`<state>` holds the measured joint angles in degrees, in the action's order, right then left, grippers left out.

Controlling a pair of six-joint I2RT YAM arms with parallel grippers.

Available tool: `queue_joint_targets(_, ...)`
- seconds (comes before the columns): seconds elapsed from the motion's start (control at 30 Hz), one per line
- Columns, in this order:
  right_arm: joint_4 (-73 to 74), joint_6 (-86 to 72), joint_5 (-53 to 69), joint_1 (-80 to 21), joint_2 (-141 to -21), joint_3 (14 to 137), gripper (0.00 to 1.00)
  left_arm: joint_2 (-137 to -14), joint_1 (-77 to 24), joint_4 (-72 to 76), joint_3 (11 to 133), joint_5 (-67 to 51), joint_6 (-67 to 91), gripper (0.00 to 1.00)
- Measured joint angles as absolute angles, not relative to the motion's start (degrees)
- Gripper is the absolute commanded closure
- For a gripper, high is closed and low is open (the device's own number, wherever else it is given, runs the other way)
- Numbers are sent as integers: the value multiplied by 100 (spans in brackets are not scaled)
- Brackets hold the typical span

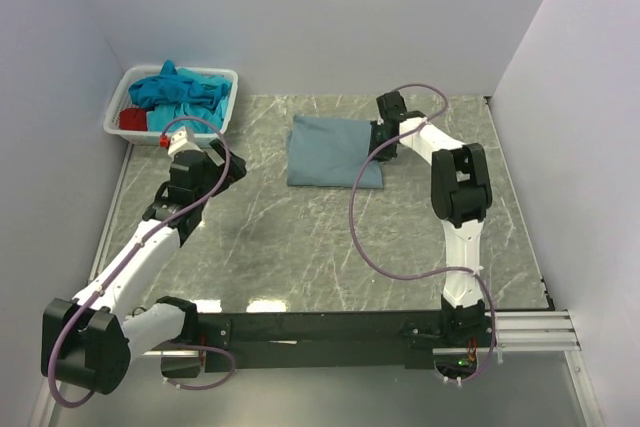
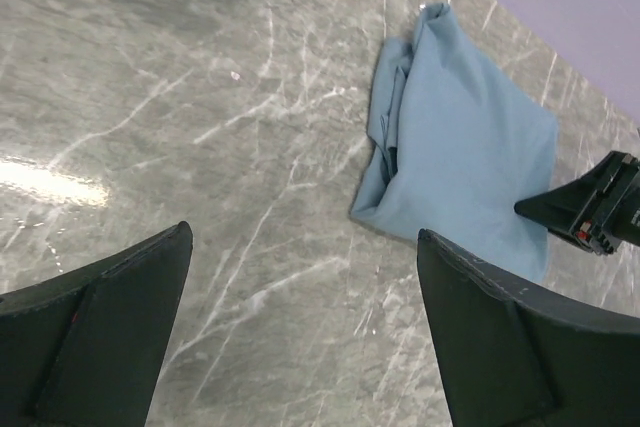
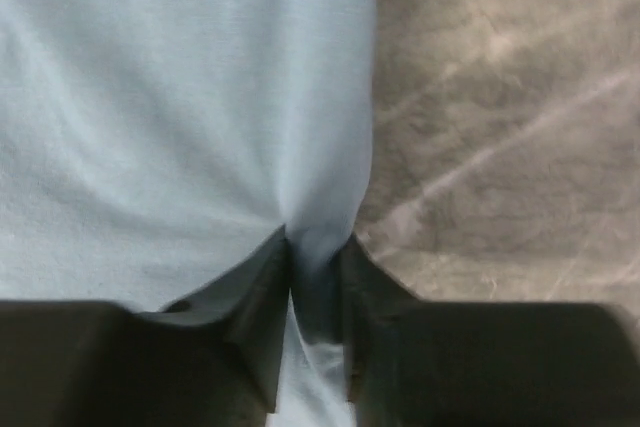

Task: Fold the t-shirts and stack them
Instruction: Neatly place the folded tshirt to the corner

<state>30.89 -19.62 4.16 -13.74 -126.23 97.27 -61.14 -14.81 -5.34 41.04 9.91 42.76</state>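
Note:
A folded grey-blue t-shirt (image 1: 332, 151) lies on the marble table at the back middle. It also shows in the left wrist view (image 2: 470, 157) and fills the right wrist view (image 3: 180, 107). My right gripper (image 1: 383, 135) is shut on the shirt's right edge, the cloth pinched between its fingers (image 3: 262, 297). My left gripper (image 1: 205, 154) is open and empty, above bare table to the left of the shirt; its fingers (image 2: 500, 337) frame the marble. A turquoise t-shirt (image 1: 180, 90) and a red one (image 1: 133, 119) lie in the white basket.
The white plastic basket (image 1: 222, 75) stands at the back left corner against the wall. Purple cables loop from both arms over the table. The table's right edge runs along the right wall.

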Motion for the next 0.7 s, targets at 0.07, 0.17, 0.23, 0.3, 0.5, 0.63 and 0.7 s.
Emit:
queue_joint_targets(0.07,3159,-1949,390,-1402,-12693,9891,83,-6060,-1481,-548,4104,1094,4294,1)
queue_joint_targets(0.17,3293,-1885,384,-1411,-12790,10097,93,-5894,-1481,-541,4040,1245,4318,1)
queue_joint_targets(0.23,3461,-1828,379,-1411,-12890,10307,95,-5749,-1481,-545,4007,1361,4318,1)
queue_joint_targets(0.3,3629,-1745,320,-1411,-13050,10597,100,-5607,-1481,-545,4007,1498,4318,1)
queue_joint_targets(0.5,3975,-1352,-261,-1369,-13325,11336,100,-5378,-1481,-572,4007,1787,4313,0)
queue_joint_targets(0.63,3986,-1114,-508,-1149,-13334,11485,100,-5345,-1481,-613,4007,1872,4303,1)
queue_joint_targets(0.7,3981,-985,-626,-958,-13356,11552,100,-5358,-1481,-687,4007,1920,4289,1)
